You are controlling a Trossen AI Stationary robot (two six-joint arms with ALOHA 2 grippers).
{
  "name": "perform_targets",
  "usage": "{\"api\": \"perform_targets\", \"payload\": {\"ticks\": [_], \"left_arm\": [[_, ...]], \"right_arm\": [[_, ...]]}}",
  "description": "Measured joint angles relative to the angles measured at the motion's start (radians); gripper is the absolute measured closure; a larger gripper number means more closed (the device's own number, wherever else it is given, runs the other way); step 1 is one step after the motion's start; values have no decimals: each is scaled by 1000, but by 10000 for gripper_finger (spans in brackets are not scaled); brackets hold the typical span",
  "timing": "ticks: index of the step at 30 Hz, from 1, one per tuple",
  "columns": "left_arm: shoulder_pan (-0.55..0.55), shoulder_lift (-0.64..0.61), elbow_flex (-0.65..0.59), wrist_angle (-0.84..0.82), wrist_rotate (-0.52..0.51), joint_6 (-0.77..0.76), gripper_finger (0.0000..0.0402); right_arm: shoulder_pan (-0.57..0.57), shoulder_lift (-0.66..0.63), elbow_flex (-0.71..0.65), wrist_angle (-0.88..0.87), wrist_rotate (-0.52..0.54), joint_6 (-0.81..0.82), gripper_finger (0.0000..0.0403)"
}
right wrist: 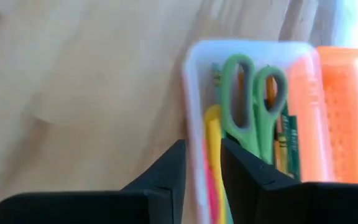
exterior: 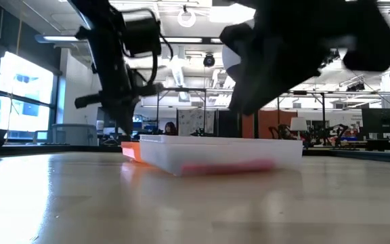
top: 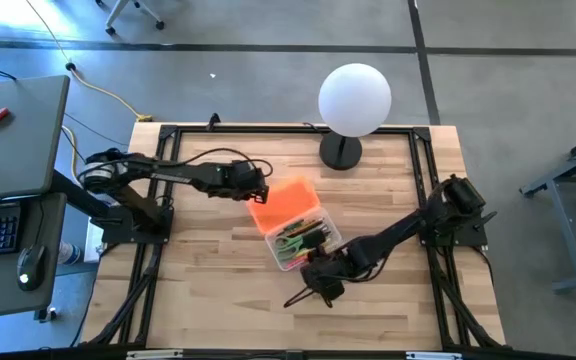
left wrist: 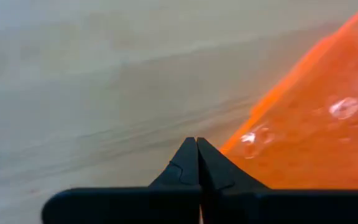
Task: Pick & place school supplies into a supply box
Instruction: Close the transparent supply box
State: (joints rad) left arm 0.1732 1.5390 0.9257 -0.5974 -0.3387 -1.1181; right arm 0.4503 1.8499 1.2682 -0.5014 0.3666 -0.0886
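Note:
The supply box (top: 306, 243), clear plastic, lies flat on the table with its orange lid (top: 288, 203) swung open toward the far-left. Inside lie green-handled scissors (right wrist: 252, 93), a yellow pen (right wrist: 212, 134) and other pens; a pink marker (exterior: 229, 166) shows through the wall. My left gripper (top: 260, 193) is shut, low at the lid's left edge (left wrist: 253, 118). My right gripper (top: 320, 280) hovers over the box's near end, fingers narrowly open (right wrist: 202, 158) above the box's white wall (right wrist: 191, 93), touching nothing. My left gripper has its shut fingertips (left wrist: 188, 152) right beside the orange lid's left edge (left wrist: 244, 134), coming from the table's left and slanting down. Whether they touch the lid I cannot tell.
A white globe lamp (top: 353, 100) on a dark foot stands at the table's far edge, behind the box. A thin dark loop by the right gripper is its own cable. Bare wood shows to the near left and near right.

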Motion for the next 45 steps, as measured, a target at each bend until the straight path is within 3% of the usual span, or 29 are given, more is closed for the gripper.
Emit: {"api": "perform_targets", "payload": {"ticks": [4,10,21,32,45], "left_arm": [[56,60,0,16,33,47,390],[105,94,0,66,49,91,388],[102,141,3,205,69,146,392],[77,204,12,274,126,179,392],[20,147,178,250,142,253,392]], "right_arm": [[34,-6,-6,3,-18,100,340],[71,-6,-112,89,33,207,397],[45,-5,-349,392,101,386,401],[15,-7,-430,526,99,380,402],[15,-21,-432,520,87,350,403]]}}
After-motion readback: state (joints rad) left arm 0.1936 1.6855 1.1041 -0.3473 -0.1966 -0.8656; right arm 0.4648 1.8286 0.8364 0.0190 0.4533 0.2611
